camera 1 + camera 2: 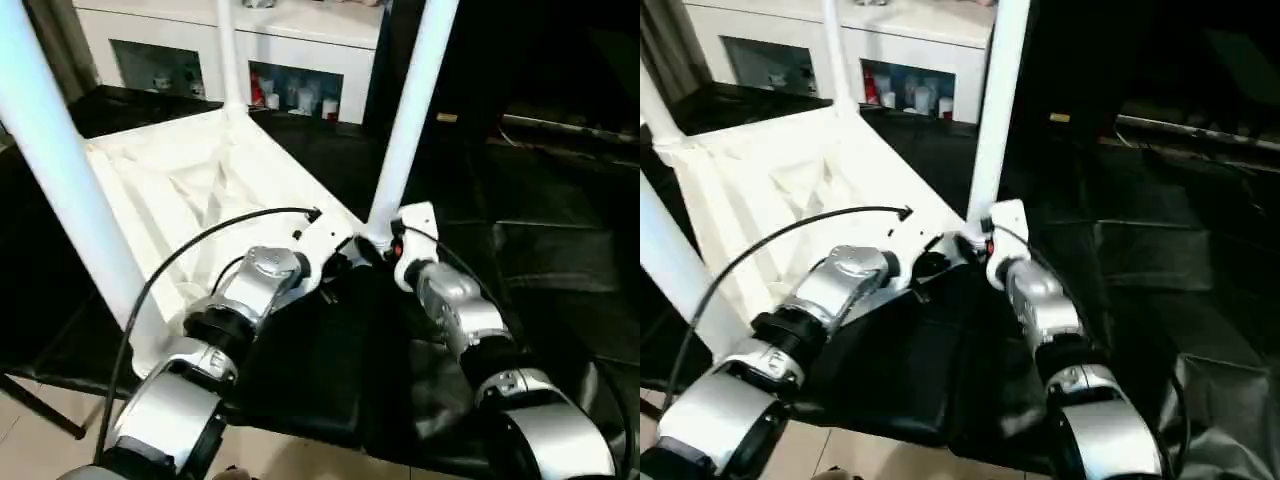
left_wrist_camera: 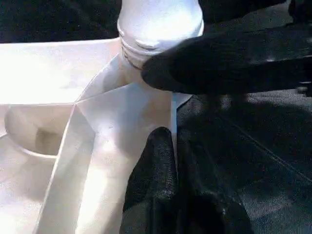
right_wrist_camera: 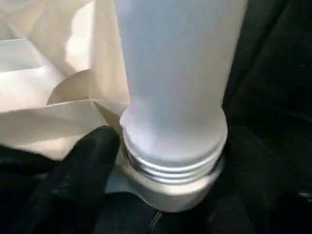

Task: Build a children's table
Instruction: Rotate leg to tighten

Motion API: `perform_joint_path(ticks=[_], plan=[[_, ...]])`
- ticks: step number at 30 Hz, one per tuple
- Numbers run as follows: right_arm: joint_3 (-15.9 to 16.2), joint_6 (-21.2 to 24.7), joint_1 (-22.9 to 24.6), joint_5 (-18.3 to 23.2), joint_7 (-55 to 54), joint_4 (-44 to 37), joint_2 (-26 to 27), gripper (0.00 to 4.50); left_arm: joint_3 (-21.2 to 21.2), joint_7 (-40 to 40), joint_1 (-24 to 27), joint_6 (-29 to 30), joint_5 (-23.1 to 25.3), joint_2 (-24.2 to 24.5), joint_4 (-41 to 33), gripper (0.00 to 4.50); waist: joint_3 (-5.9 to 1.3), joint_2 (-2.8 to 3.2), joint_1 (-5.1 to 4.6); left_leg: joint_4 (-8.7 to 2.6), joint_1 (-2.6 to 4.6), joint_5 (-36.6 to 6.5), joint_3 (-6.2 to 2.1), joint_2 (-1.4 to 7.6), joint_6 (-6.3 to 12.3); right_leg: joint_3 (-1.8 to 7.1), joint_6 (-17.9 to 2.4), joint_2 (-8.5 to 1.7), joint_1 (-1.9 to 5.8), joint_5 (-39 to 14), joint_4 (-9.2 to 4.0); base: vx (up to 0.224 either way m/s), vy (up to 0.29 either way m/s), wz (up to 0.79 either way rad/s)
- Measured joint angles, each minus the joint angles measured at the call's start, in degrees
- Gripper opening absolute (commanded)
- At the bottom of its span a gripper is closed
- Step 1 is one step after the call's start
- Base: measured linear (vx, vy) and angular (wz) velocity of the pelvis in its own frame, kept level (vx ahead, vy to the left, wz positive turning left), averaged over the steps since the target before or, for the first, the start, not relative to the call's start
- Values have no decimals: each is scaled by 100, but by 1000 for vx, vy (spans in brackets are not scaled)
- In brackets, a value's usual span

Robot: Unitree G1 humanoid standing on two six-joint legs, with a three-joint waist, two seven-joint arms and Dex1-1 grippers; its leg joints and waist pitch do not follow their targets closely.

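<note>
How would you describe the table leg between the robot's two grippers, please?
The white tabletop lies underside up on a dark surface. At its near corner, beside the right gripper, one white leg stands upright. Unlike its neighbours, its threads show above the socket.

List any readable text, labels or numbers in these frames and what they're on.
None readable.
Items behind the cabinet's glass doors: any labels too small and blurred to read.
Yellowish tag on the dark furniture: too small to read.
Table top, legs, both grippers: no markings visible.
</note>
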Motion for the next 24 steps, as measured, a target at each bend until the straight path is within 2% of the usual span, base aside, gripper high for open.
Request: perform_joint_path(ticks=[2,5,10,12,17,24], plan=[[98,46,104,7,479,-154,-205,416,-40,-245,104,-70,3,151,-166,0,0,0,14,0,-2,0,0,0,0,0,0,0,0,0,0,0,0,0],[409,117,459,33,1693,-723,-787,416,-97,-850,321,-288,-11,503,-498,0,2,-1,72,-3,-9,-1,0,1,0,0,0,0,-2,0,-1,0,0,0],[784,134,861,182,3156,-1469,-1315,416,-189,-1927,780,-503,-238,1076,-1210,0,2,0,91,-12,-25,-1,0,3,0,-2,-1,1,-15,0,2,0,0,0],[877,199,973,245,3655,-1728,-1518,416,-256,-2380,948,-473,-332,1249,-1528,0,2,0,152,-9,-36,0,0,5,1,-3,-1,1,-18,0,2,0,0,0],[1005,228,994,327,4026,-1983,-1516,416,-403,-2753,1082,-341,-393,1284,-1883,0,4,-3,248,9,-51,0,8,7,2,8,-1,0,-16,0,1,0,0,0],[1064,201,992,179,4053,-1873,-1508,416,-407,-2770,1130,-302,-393,1314,-1979,0,6,-8,241,10,-52,0,6,8,1,8,2,1,-16,-1,2,0,0,0]])
